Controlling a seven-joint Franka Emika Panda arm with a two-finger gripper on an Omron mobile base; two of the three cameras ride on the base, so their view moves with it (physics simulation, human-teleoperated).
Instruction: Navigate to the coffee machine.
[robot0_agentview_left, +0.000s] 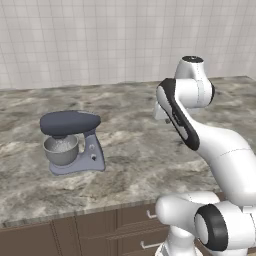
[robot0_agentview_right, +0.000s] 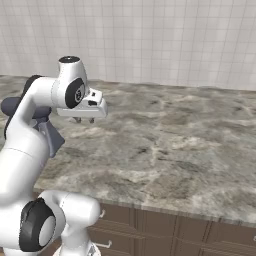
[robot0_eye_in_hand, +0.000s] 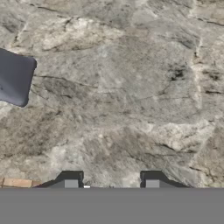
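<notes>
Coffee machine search – stand mixer (robot0_agentview_left: 72, 142) on counter (robot0_agentview_left: 135, 155); gripper (robot0_eye_in_hand: 111, 183) wide apart, empty, above marble.

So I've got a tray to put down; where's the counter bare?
Bare: the counter from the mixer rightward, between the tiled wall and the front edge, under the open end effector. Crowded only around the mixer, at the left.

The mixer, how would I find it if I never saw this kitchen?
Look along the long marble counter under the tiled wall. Toward its left end stands the mixer, grey-blue with a rounded dark head and a shiny steel bowl tucked underneath. The white robot arm is nearby.
</notes>
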